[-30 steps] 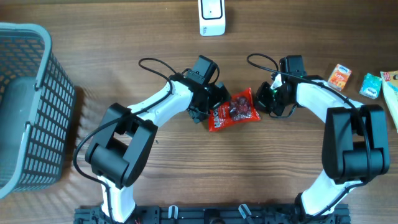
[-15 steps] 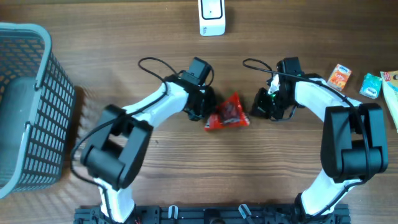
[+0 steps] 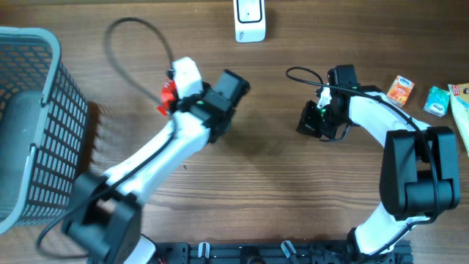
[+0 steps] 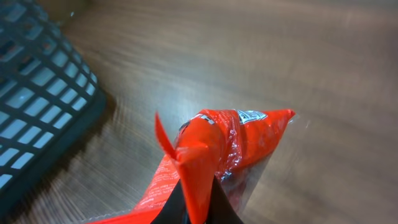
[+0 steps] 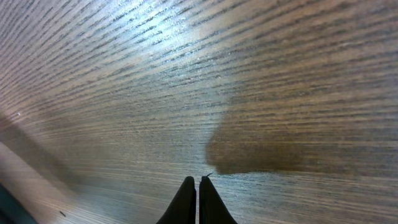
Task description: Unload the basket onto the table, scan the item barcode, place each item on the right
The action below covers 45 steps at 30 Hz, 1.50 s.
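Observation:
The item is a red plastic snack packet (image 3: 168, 95), lifted off the wooden table at the left of centre. My left gripper (image 3: 174, 91) is shut on it. In the left wrist view the packet (image 4: 217, 143) is pinched at a crumpled fold between the dark fingers of that gripper (image 4: 198, 208), with white print along its upper edge; I see no barcode. My right gripper (image 3: 308, 121) hovers low over bare wood right of centre. Its jaws (image 5: 198, 193) are shut with nothing between them. A white scanner-like device (image 3: 250, 18) stands at the table's far edge.
A grey mesh basket (image 3: 29, 125) fills the left side and shows close by in the left wrist view (image 4: 37, 93). At the far right lie a small orange box (image 3: 400, 89), a green box (image 3: 437, 100) and a pale package (image 3: 463, 110) at the frame edge.
The left gripper shut on the red packet in the middle of the table, lifted it and swung it left and toward the far side. The right gripper stayed shut, nearly still.

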{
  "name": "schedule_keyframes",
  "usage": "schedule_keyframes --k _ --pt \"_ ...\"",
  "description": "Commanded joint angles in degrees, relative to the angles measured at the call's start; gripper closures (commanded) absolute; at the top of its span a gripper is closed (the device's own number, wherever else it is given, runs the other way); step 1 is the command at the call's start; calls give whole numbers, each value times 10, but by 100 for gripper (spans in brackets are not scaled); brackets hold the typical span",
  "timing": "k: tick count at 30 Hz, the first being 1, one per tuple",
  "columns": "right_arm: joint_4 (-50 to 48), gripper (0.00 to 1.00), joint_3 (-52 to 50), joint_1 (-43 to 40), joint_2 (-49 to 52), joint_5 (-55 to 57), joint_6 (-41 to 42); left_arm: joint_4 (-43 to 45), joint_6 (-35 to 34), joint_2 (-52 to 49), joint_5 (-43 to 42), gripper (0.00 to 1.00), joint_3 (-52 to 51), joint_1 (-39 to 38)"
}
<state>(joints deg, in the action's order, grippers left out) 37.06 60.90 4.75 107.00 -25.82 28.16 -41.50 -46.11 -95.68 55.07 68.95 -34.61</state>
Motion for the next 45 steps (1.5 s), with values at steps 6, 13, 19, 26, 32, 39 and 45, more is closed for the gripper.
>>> schedule_keyframes --k 6,13,19,26,32,39,45 --pt "35 96 7 -25 -15 -2 -28 50 7 -97 -122 61 1 -130" --pt "77 74 10 -130 -93 -154 -137 2 7 23 -250 65 31 -137" --pt "19 47 10 -18 -120 -197 -145 -117 -66 188 -268 39 32 47" --pt "-210 96 10 210 -120 -89 23 -193 -73 118 -358 0 30 200" --pt "-303 96 10 318 -113 72 99 -182 -73 64 -358 0 29 204" --pt "-446 96 10 351 27 78 174 -197 -70 41 -358 0 21 204" --pt "-386 96 10 336 72 164 179 -198 -69 40 -358 0 13 204"
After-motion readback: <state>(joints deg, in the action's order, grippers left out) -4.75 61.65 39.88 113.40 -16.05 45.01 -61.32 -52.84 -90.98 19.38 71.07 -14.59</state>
